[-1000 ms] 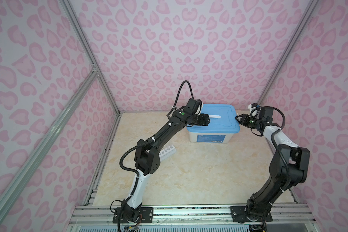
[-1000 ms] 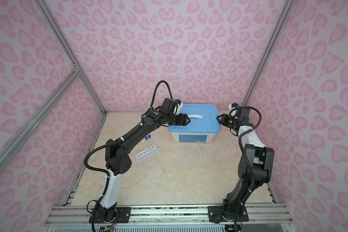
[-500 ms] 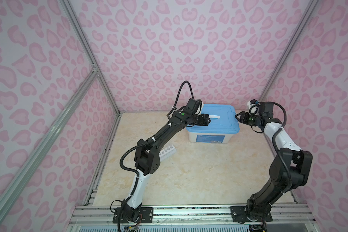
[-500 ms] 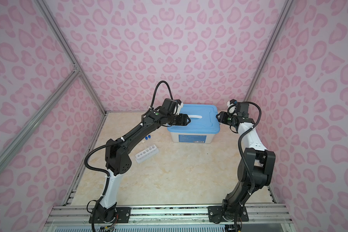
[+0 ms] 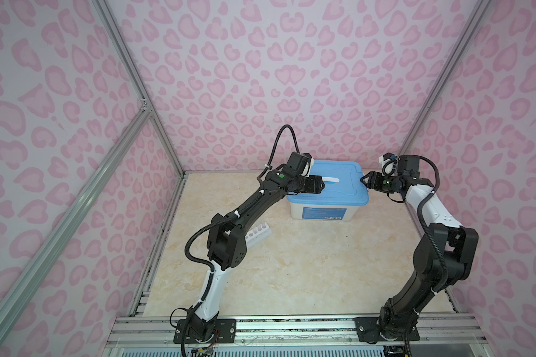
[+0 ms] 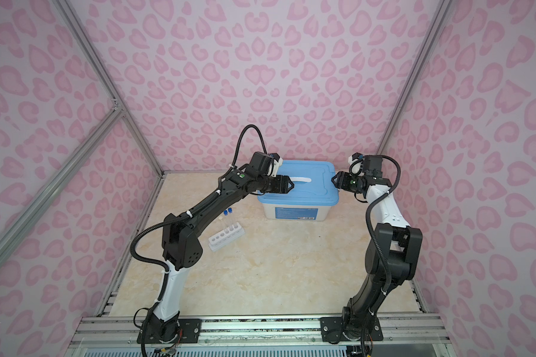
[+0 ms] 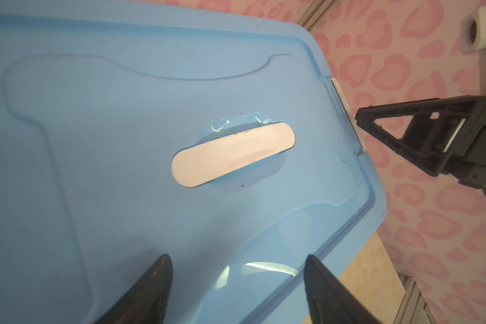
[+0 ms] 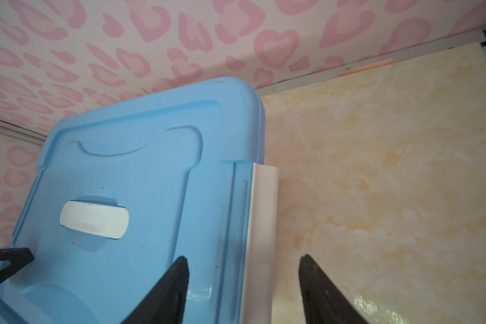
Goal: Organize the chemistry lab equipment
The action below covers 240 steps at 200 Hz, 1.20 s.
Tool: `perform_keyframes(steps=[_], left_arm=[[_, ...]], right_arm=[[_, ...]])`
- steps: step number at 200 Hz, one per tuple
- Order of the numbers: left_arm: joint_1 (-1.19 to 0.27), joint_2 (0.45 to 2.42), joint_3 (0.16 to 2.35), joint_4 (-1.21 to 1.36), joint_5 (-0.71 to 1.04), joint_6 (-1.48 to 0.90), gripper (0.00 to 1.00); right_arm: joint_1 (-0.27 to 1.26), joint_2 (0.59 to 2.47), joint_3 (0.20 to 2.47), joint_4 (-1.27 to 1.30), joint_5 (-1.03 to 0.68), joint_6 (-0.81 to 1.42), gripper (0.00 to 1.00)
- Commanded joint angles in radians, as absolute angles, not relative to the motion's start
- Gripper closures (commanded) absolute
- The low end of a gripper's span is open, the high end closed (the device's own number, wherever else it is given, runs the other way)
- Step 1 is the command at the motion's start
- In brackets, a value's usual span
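Hovering at the shut blue lid [image 6: 316,179]: my left fingers [image 7: 163,269] and right fingers [image 8: 177,272] spread, empty. Test tubes [image 6: 229,221] apparently stand in the white rack [image 6: 222,239]; dish, cup, cylinder unseen.

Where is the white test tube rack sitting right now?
In both top views the white rack stands on the table left of centre, beside the left arm's elbow and nearer the camera than the blue-lidded bin.
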<state>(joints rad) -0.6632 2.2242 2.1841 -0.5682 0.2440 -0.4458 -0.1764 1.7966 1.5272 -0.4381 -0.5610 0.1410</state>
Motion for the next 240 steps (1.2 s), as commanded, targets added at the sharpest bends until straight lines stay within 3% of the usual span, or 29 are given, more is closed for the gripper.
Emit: perform_keyframes(steps=[1, 45, 89, 240], left_arm=[[-0.664, 2.214, 2.177, -0.585, 0.247, -0.448, 0.24], [-0.664, 2.214, 2.172, -0.582, 0.250, -0.450, 0.24], [-0.663, 2.212, 2.169, -0.575, 0.250, -0.453, 0.24], [-0.664, 2.212, 2.163, -0.567, 0.259, -0.454, 0.24]], right_arm=[[-0.171, 1.810, 1.527, -0.442, -0.556, 0.128, 0.37], [-0.166, 1.828, 1.524, -0.440, -0.550, 0.124, 0.47], [-0.164, 1.833, 1.520, -0.433, -0.552, 0.128, 0.47], [-0.118, 1.836, 1.548, -0.515, -0.403, 0.077, 0.63]])
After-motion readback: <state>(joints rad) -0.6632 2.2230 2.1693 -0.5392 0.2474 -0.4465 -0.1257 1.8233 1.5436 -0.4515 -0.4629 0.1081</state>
